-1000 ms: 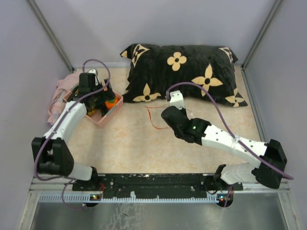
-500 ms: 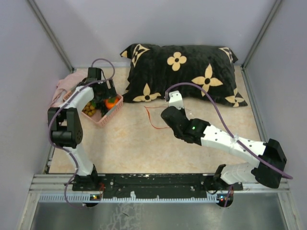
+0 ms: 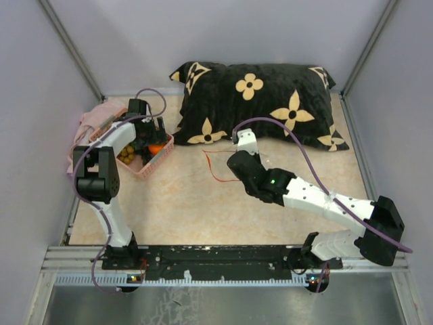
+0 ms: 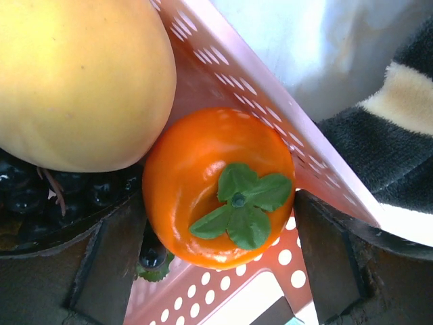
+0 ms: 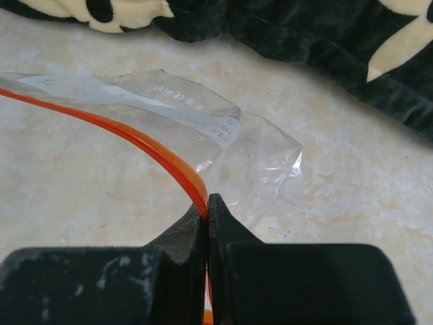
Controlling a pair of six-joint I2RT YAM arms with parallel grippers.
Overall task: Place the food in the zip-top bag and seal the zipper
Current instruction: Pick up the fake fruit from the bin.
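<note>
The pink basket (image 3: 145, 169) at the left holds the food: an orange fruit (image 3: 156, 145) with a green leaf top, a yellow ball (image 4: 81, 81) and tan-brown balls (image 3: 125, 154). My left gripper (image 3: 153, 137) is down in the basket, open, with one finger on each side of the orange fruit (image 4: 203, 183), which rests against the basket wall (image 4: 230, 74). My right gripper (image 3: 235, 160) is shut on the red-orange zipper (image 5: 149, 145) of the clear zip-top bag (image 5: 257, 156). The bag is held up above the table mid-centre, and its zipper (image 3: 211, 166) shows as a thin red line.
A black pillow (image 3: 260, 101) with tan flowers lies along the back, just beyond the bag and beside the basket. A pink cloth (image 3: 84, 132) is bunched behind the basket at the left wall. Dark grapes (image 4: 27, 196) lie under the yellow ball.
My left arm has lowered its gripper. Its gripper has shifted slightly right inside the basket, onto the orange fruit. My right arm and the bag have not moved.
</note>
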